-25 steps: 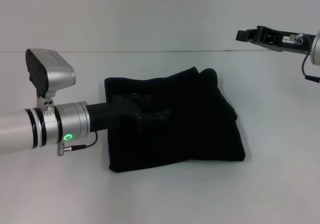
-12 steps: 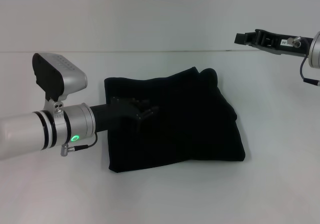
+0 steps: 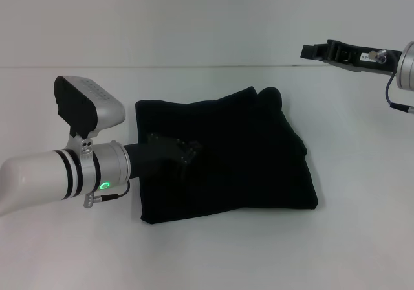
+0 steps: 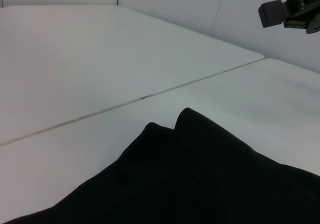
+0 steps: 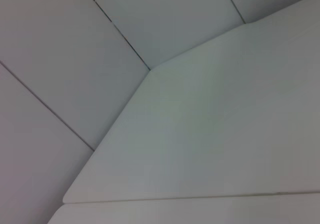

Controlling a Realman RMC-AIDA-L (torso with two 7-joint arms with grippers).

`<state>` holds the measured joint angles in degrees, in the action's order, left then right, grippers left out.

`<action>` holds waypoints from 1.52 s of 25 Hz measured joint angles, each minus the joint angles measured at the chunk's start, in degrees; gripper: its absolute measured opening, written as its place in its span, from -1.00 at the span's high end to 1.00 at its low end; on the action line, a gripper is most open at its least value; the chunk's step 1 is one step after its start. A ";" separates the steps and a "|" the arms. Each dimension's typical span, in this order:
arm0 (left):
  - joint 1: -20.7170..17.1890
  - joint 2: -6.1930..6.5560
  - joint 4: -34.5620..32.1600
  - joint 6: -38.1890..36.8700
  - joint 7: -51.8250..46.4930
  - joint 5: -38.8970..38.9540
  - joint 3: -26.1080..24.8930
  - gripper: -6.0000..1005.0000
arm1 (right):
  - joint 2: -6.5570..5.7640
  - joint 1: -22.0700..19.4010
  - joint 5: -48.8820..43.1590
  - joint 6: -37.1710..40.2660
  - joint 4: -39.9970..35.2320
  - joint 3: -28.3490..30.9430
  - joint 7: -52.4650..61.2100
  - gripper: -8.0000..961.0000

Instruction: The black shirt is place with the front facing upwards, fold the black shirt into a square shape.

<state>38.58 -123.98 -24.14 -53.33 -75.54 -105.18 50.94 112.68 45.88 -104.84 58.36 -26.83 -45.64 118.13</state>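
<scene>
The black shirt (image 3: 226, 154) lies folded into a rough square on the white table (image 3: 362, 173), with a rounded bump of fabric at its far right corner. No lettering or neck label shows. My left gripper (image 3: 189, 151) is low over the left part of the shirt, black against black. The left wrist view shows the shirt's far folded edge (image 4: 190, 154) close below. My right gripper (image 3: 317, 49) is raised well above the table at the far right, away from the shirt. It also shows in the left wrist view (image 4: 287, 11).
The table's far edge meets a pale wall (image 3: 194, 18). The right wrist view shows only wall panels and the bare table corner (image 5: 210, 134).
My left arm has come down a little over the shirt and its wrist has rolled. The right gripper has shifted very slightly. The shirt has not moved.
</scene>
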 joint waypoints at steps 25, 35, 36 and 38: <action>-0.45 1.47 -2.84 -14.89 -2.73 1.40 -14.94 0.37 | 6.95 5.97 -13.56 -16.75 4.34 -15.73 0.22 0.94; -1.43 1.47 -2.84 -15.54 -2.77 1.48 -14.99 0.20 | 7.48 6.06 -14.41 -25.30 5.66 -20.44 -0.04 0.92; -1.47 1.47 -2.84 -15.55 -2.77 1.48 -14.99 0.20 | 7.48 5.88 -14.37 -25.32 5.01 -20.41 -0.04 0.92; -1.48 1.47 -2.84 -15.53 -2.77 1.48 -14.99 0.17 | 7.47 5.43 -14.36 -25.14 3.61 -20.30 -0.04 0.91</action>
<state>37.10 -122.52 -26.98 -68.86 -78.31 -103.70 35.95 120.15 51.31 -119.19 33.22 -23.21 -65.93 118.09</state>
